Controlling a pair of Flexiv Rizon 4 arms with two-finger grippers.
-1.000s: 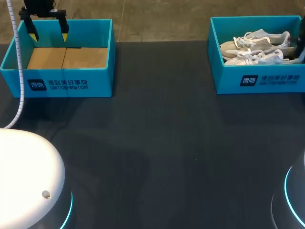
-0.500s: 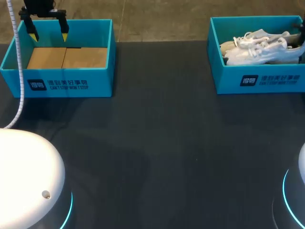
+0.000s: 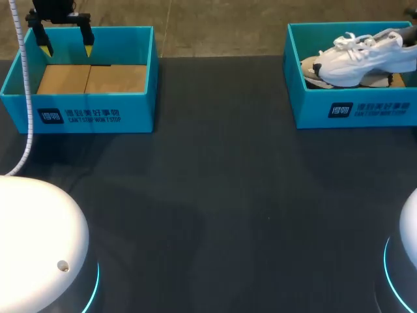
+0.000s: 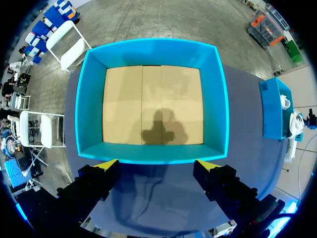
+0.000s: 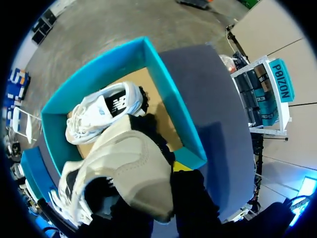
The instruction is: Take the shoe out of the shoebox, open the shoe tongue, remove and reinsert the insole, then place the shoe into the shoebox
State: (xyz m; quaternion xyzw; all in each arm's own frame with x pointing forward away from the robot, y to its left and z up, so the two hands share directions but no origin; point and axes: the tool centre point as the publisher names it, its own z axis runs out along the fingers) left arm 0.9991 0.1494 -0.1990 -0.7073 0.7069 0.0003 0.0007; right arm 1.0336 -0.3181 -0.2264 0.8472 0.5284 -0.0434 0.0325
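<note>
right tool (image 5: 148, 191) holding shoe (image 3: 365, 59), over shoebox (image 3: 313, 107)

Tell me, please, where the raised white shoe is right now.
In the head view, the white shoe hangs over the right shoebox at the table's far right, above the second shoe lying inside.

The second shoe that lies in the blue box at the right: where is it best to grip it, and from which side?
Grip the second shoe at its heel collar, coming from above. Its opening faces up, so one finger could likely enter it while the other presses the heel from outside. The walls of the blue box block the sides.
</note>
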